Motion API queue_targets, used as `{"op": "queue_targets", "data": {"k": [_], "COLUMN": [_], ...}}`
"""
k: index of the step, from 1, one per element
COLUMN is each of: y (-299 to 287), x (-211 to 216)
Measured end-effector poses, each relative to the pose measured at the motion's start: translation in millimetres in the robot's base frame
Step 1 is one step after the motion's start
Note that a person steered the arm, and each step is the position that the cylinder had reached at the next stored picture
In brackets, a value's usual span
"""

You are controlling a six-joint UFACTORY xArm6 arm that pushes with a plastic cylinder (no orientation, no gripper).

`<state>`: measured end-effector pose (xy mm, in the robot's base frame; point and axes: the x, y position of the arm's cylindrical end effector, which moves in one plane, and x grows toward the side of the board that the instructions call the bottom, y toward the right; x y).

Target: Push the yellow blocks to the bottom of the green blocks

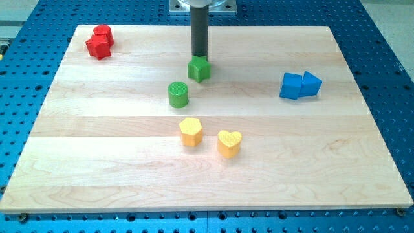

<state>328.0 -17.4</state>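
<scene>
My tip [198,56] sits just above the green star-shaped block [199,68], touching or nearly touching its top edge, near the board's upper middle. A green cylinder [178,94] stands a little below and left of that block. Two yellow blocks lie below the greens: a hexagonal yellow block [191,131] and, to its right and slightly lower, a yellow heart [229,143]. The yellow blocks are apart from each other and from the greens.
Two red blocks [99,41] sit together at the board's top left corner. Two blue blocks [299,85] sit together at the right. The wooden board [77,168] lies on a blue perforated table.
</scene>
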Motion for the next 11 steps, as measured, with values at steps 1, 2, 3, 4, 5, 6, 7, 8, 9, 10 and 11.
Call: {"op": "queue_targets", "data": {"k": [1, 2, 3, 4, 5, 6, 7, 8, 9, 10, 11], "y": [-18.6, -29.4, -120.7, -129.9, -86.8, -45.0, -4.4, 25.3, -0.3, -28.5, -25.1], "x": [31.4, 18.1, 45.5, 139.9, 165.4, 140.1, 124.6, 134.4, 180.5, 227.6, 201.1]}}
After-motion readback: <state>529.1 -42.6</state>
